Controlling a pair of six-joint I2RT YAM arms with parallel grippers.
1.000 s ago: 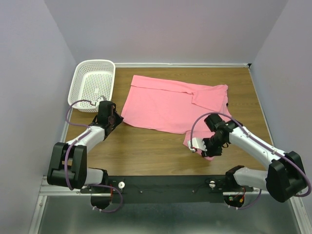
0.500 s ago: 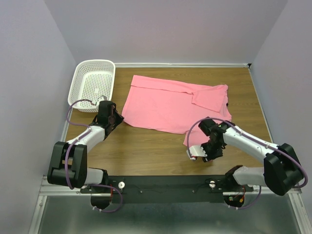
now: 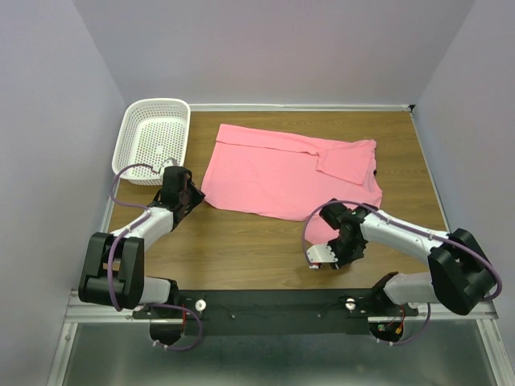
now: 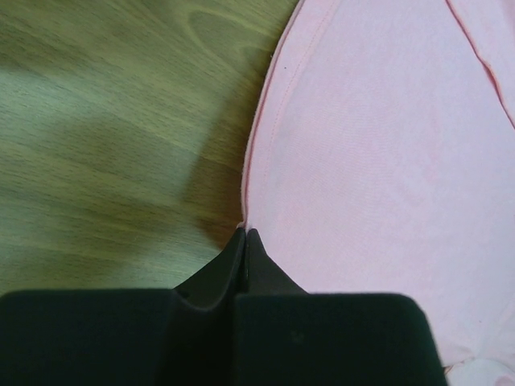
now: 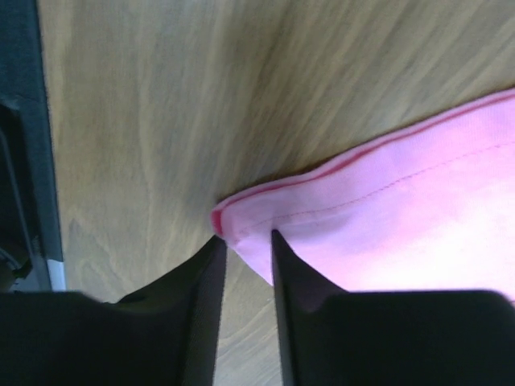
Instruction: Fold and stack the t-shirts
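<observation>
T-shirt (image 4: 378, 161) mostly off-frame (wrist views)

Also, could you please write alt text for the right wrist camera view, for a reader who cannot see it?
The right hand holds its two black fingers slightly apart, with the hemmed corner of a salmon-pink t-shirt between their tips. The shirt lies on a wooden table and fills the right of the picture. A dark strip runs down the left edge.

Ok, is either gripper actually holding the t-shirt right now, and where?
Left gripper is shut on the t-shirt at its near-left hem corner. Right gripper straddles the near-right corner, jaws apart, not gripping yet.
</observation>
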